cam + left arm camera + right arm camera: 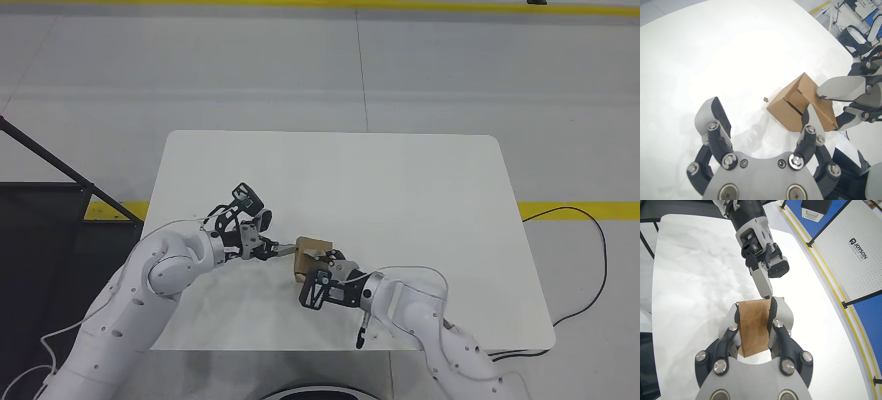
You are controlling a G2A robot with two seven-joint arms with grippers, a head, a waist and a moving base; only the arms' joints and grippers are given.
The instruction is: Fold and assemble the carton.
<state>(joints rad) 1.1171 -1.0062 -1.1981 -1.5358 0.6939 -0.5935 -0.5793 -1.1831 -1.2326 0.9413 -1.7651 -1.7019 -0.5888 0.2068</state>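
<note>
The carton (753, 325), a small brown box with its walls already squared up, is held tilted above the white table (400, 180), whose robot-side edge lies near the carton and whose far edge is well apart from it. Clamped across the carton's two long sides is the right gripper (755, 306), pinching the body between its pads. At the carton's far end, where slits mark the end flaps, the left gripper (762, 103) is spread wide. One fingertip (767, 297) touches the end edge, and the other finger stands well clear of the carton. A tiny cardboard scrap (765, 99) lies just beside the carton. The step in hand looks like pressing an end flap home. To do it well, the pushing fingertip should bear on the flap's middle and drive squarely toward its fold line. The right clamp needs only enough squeeze to resist that push without bowing the walls, since a skewed push could twist the carton in the grip.
</note>
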